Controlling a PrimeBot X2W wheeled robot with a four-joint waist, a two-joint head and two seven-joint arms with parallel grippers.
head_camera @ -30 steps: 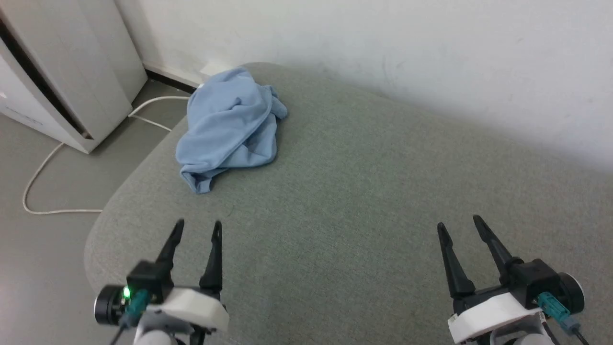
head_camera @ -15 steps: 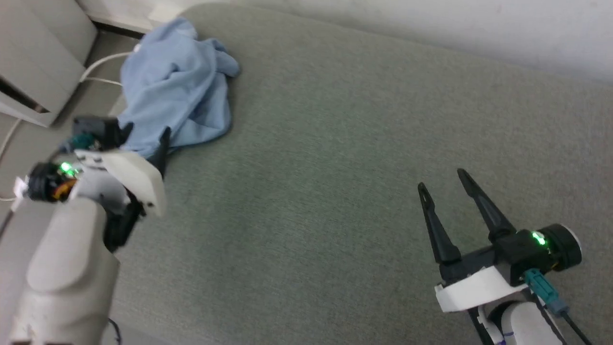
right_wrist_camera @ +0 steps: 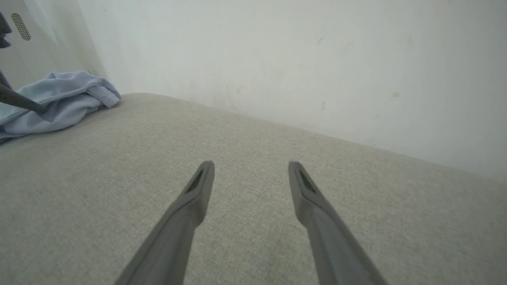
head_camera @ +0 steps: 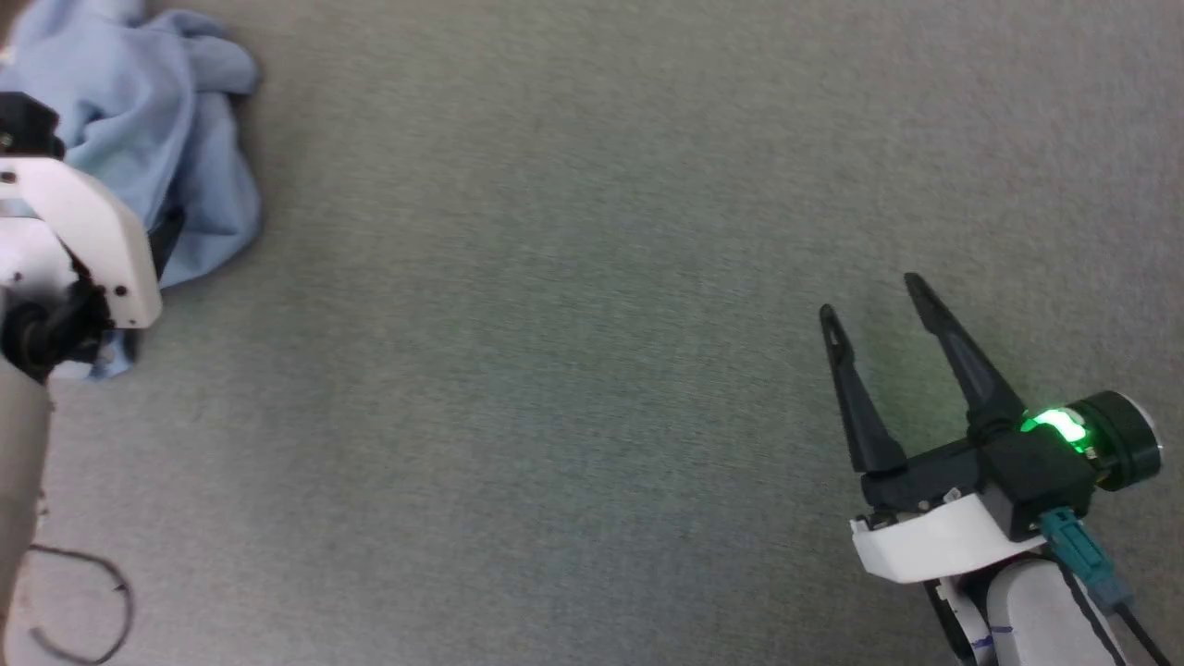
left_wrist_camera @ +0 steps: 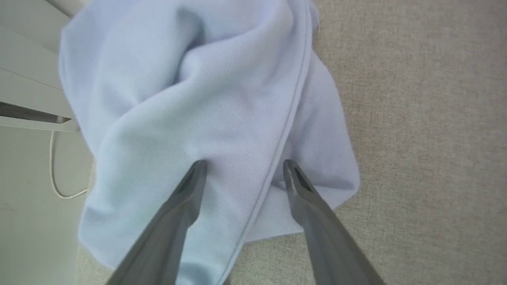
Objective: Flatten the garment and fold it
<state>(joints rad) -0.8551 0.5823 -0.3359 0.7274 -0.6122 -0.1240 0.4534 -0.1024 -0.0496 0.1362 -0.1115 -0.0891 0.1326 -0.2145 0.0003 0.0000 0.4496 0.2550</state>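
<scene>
The garment [head_camera: 190, 139], a light blue knit, is lying crumpled in a loose heap at the upper left of the head view, sitting on the grey-green woven surface [head_camera: 573, 324] close to its left edge; in the left wrist view its folds are spreading across the upper and middle frame, and a stitched hem [left_wrist_camera: 286, 118] is running diagonally from the top right down toward the bottom centre; in the right wrist view the heap is showing low and rumpled at the far left.

The left end effector [left_wrist_camera: 244, 164] is hanging directly over the garment with its two dark fingers standing well apart and nothing between them being gripped; the hem is passing through the gap; whether the tips are pressing into the cloth I cannot tell; in the head view its white housing [head_camera: 88, 236] is covering part of the heap at the left edge.

The right end effector [head_camera: 869, 296] is hovering over bare surface at the lower right of the head view, well apart from the garment, its fingers spread wide and holding nothing; a green light [head_camera: 1054, 425] is glowing on its dark body.

A pale wall [right_wrist_camera: 297, 59] is rising behind the surface; a white cabinet [left_wrist_camera: 23, 99], a white cable [left_wrist_camera: 53, 174] and grey floor [left_wrist_camera: 31, 229] are showing at the left of the left wrist view.
</scene>
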